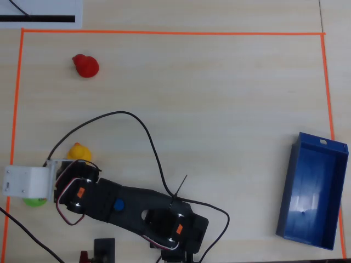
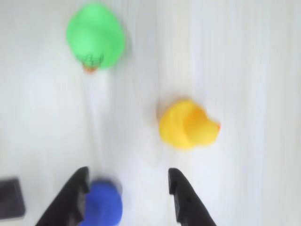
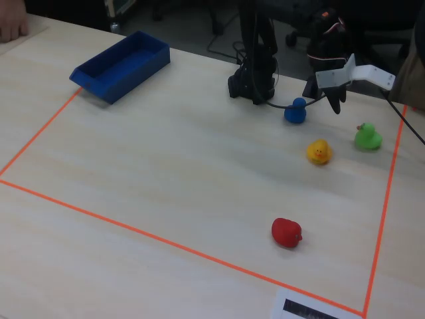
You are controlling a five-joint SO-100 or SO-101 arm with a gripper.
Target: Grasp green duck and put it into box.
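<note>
The green duck (image 2: 95,36) lies on the table ahead of my gripper (image 2: 128,181) in the wrist view, up and to the left of it. In the fixed view the green duck (image 3: 367,137) sits near the right tape line, and my gripper (image 3: 323,95) hangs above the table behind it. The gripper is open and empty. In the overhead view the duck (image 1: 34,201) is half hidden under the white wrist mount (image 1: 24,183). The dark-blue box (image 1: 312,189) stands empty at the far right, and at the back left in the fixed view (image 3: 123,65).
A blue duck (image 2: 103,205) lies by my left finger (image 2: 77,188). A yellow duck (image 2: 188,125) sits to the right of the green one. A red duck (image 3: 287,232) lies alone nearer the front. Orange tape (image 1: 164,32) frames the work area. The arm's cable (image 1: 148,137) loops over the table.
</note>
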